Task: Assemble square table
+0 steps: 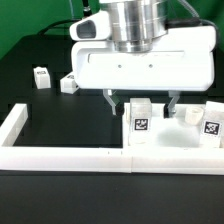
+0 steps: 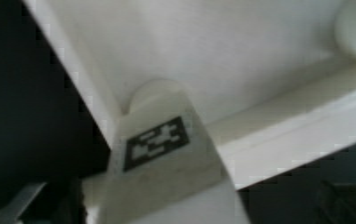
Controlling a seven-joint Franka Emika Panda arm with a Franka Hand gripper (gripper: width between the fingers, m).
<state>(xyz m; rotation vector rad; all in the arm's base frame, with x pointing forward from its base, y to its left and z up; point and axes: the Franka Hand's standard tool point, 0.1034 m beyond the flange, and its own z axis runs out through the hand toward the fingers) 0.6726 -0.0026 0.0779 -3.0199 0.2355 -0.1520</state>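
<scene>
The square table's flat white slab [image 1: 176, 140] lies at the exterior view's right, against the white border wall. A white leg block [image 1: 141, 120] with a black-and-white tag stands upright on it. My gripper [image 1: 142, 102] hangs over this leg, open, one dark finger on each side with a gap to the block. In the wrist view the tagged leg [image 2: 157, 142] runs up between the dark fingertips [image 2: 22, 200], with the slab [image 2: 210, 50] behind it. One more tagged block sits on the slab further to the right.
Two small white leg blocks [image 1: 42, 76] [image 1: 68, 84] lie on the black table at the exterior view's left. The long low white border wall [image 1: 60, 154] runs along the front and turns back at the left end.
</scene>
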